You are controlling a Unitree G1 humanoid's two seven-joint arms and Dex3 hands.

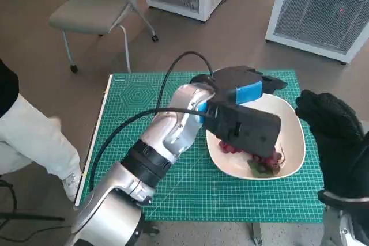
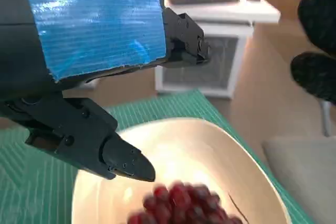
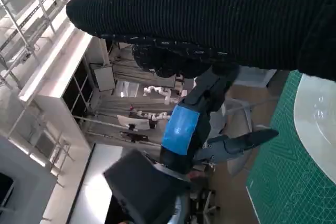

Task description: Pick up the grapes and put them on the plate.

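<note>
Red grapes (image 1: pixel 259 155), 1 bunch, on 1 plate (image 1: pixel 291 120); left hand (image 1: pixel 245 110) fingers released, right hand (image 1: pixel 328 120) fingers unclear.

head view steeply down; wrist views close, sharing plate (image 2: pixel 241 150)

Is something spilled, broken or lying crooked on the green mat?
Nothing stands out. The red grapes lie inside the white plate, which sits flat on the green cutting mat; the left hand hovers above, open.
</note>
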